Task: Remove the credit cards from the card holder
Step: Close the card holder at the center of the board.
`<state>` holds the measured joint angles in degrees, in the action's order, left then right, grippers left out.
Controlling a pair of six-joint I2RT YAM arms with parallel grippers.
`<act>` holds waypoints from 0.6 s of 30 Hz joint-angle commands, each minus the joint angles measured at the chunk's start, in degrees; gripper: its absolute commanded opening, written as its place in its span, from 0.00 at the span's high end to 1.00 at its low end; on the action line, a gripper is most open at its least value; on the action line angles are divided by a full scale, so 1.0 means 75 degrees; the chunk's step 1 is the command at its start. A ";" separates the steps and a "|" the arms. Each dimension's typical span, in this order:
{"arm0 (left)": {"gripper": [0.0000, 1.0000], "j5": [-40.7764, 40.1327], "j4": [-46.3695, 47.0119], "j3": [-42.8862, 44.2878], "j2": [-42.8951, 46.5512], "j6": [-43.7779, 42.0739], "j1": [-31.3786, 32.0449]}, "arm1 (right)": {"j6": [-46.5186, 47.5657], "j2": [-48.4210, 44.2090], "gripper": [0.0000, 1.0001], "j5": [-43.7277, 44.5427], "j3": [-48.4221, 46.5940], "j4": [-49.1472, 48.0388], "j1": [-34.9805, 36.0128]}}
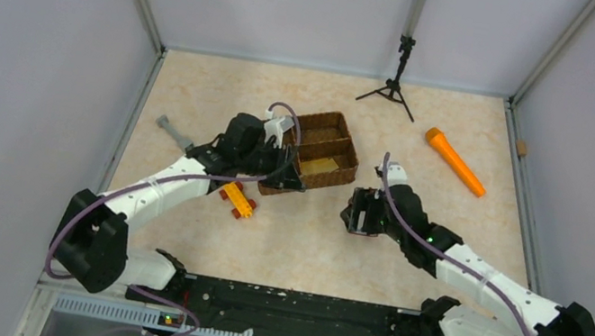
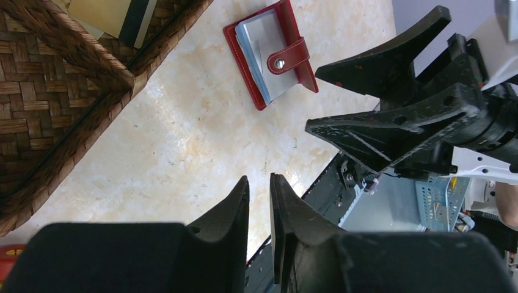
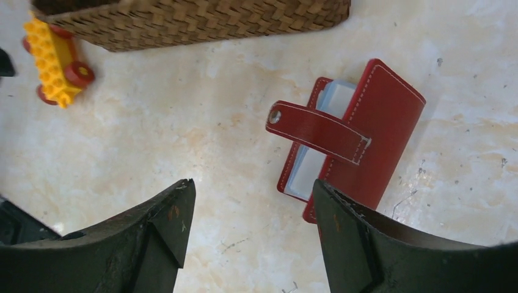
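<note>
Card holder (image 3: 372,116) lies on the surface around its middle, a little toward the right edge. It sits just off the near right corner of the basket (image 3: 195,21) without touching it. It's dark red and partly open. Pale blue pockets show along one side, and the strap (image 3: 317,131) is unsnapped and lies loose across them.

The right pincer (image 3: 247,207) hangs directly over the card holder. Its fingers are spread wide with nothing between them. One fingertip lines up with the holder's near edge, but it doesn't touch. From overhead the card holder is hidden beneath this pincer.

The left pincer (image 2: 259,195) is nearly closed, with only a thin slit between the fingertips, and it holds nothing. It hovers over bare surface beside the near side of the basket, with the card holder a little way beyond it.

A tan card (image 2: 98,12) with a dark stripe lies flat in the basket compartment nearer the arms. Only part of it shows, past the woven rim.

A yellow toy car (image 1: 238,199) with red wheels stands on the surface off the basket's near left corner. It is well apart from the card holder. An orange stick (image 1: 455,161) lies toward the far right corner. A small black tripod (image 1: 395,84) stands at the far edge, and a grey piece (image 1: 172,131) lies near the left edge.
</note>
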<state>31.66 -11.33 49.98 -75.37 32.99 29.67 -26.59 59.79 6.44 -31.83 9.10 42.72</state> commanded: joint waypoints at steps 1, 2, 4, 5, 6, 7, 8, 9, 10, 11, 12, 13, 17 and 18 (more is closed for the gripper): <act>0.78 0.0092 0.0076 0.0016 0.0400 -0.0104 -0.0054 | -0.0122 -0.0889 0.31 -0.0281 -0.0049 -0.0440 -0.0335; 0.78 0.0102 0.0054 0.0025 0.0421 -0.0115 -0.0054 | -0.0196 -0.1025 0.33 -0.0300 -0.0039 -0.0436 -0.0526; 0.78 0.0090 0.0035 0.0039 0.0443 -0.0150 -0.0072 | -0.0339 -0.1246 0.43 -0.0107 -0.0012 -0.0396 -0.0857; 0.78 0.0094 0.0024 0.0050 0.0445 -0.0165 -0.0077 | -0.0465 -0.1347 0.48 0.0233 -0.0015 -0.0312 -0.0991; 0.78 0.0106 0.0023 0.0070 0.0437 -0.0177 -0.0090 | -0.0620 -0.1437 0.55 0.0623 -0.0001 -0.0125 -0.1093; 0.78 0.0127 -0.0004 0.0101 0.0424 -0.0189 -0.0102 | -0.0734 -0.1559 0.60 0.1026 0.0024 -0.0033 -0.1182; 0.78 0.0147 -0.0017 0.0118 0.0409 -0.0197 -0.0111 | -0.0841 -0.1712 0.64 0.1390 0.0051 0.0025 -0.1248; 0.78 0.0164 -0.0038 0.0137 0.0415 -0.0212 -0.0127 | -0.0914 -0.1882 0.69 0.1715 0.0101 0.0057 -0.1273; 0.78 0.0165 -0.0046 0.0159 0.0417 -0.0221 -0.0130 | -0.1017 -0.2041 0.75 0.2135 0.0145 0.0113 -0.1277; 0.77 0.0168 -0.0053 0.0166 0.0414 -0.0235 -0.0137 | -0.1166 -0.2127 0.83 0.2526 0.0181 0.0194 -0.1294; 0.77 0.0178 -0.0059 0.0168 0.0411 -0.0250 -0.0145 | -0.1277 -0.2125 0.92 0.2799 0.0215 0.0251 -0.1340; 0.77 0.0196 -0.0062 0.0183 0.0406 -0.0251 -0.0159 | -0.1353 -0.2032 1.00 0.2861 0.0221 0.0291 -0.1407; 0.77 0.0280 -0.0048 0.0175 0.0401 -0.0251 -0.0183 | -0.1494 -0.1109 1.00 0.2173 0.0265 0.0166 -0.1454; 0.77 0.0280 -0.0048 0.0162 0.0419 -0.0251 -0.0197 | -0.1501 -0.0897 1.00 0.1926 0.0400 -0.0038 -0.1454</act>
<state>32.40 -12.27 49.98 -73.58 32.36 28.64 -35.86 47.66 22.46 -30.39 10.74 32.18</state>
